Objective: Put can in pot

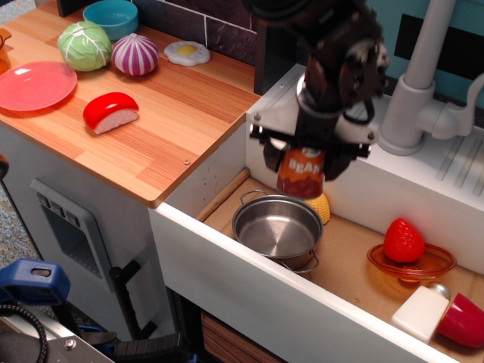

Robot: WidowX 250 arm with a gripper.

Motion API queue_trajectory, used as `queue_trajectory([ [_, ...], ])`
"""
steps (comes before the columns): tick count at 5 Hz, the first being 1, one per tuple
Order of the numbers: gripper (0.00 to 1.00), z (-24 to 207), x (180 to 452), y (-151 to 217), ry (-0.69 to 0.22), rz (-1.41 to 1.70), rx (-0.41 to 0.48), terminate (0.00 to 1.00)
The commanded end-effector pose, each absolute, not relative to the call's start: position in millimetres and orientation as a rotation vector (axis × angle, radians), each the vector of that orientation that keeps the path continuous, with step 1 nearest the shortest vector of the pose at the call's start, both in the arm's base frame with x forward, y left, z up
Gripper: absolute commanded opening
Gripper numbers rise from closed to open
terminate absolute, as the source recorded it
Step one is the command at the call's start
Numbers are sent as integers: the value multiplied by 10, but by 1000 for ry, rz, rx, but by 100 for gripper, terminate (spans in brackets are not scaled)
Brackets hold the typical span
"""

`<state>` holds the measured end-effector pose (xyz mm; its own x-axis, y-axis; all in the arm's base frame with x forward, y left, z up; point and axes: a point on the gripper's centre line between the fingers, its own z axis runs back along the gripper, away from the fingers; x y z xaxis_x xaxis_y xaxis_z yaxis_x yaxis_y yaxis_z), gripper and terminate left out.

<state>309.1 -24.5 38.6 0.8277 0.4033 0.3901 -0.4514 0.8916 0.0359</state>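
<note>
My gripper (306,155) is shut on the can (301,173), an orange-red tin with white "BEAN" lettering showing. It holds the can upright in the air above the sink, over the far right rim of the pot (277,228). The pot is a shiny steel one with wire loop handles, standing empty on the sink floor at the left. The can's bottom edge hangs a little above the pot's rim. The arm hides the can's top.
A yellow corn piece (321,206) lies behind the pot. A strawberry (402,240) sits in an orange dish (413,264), with a salt shaker (439,313) at the right. The faucet (412,91) stands behind. The counter (174,121) holds a plate, cabbage, onion, egg and sushi.
</note>
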Motion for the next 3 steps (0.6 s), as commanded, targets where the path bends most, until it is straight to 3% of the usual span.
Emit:
queue_trajectory([
  [1,100,278,3066,-353,-457,473,97,0],
  [3,100,266,3036,-324,-471,432,129,0],
])
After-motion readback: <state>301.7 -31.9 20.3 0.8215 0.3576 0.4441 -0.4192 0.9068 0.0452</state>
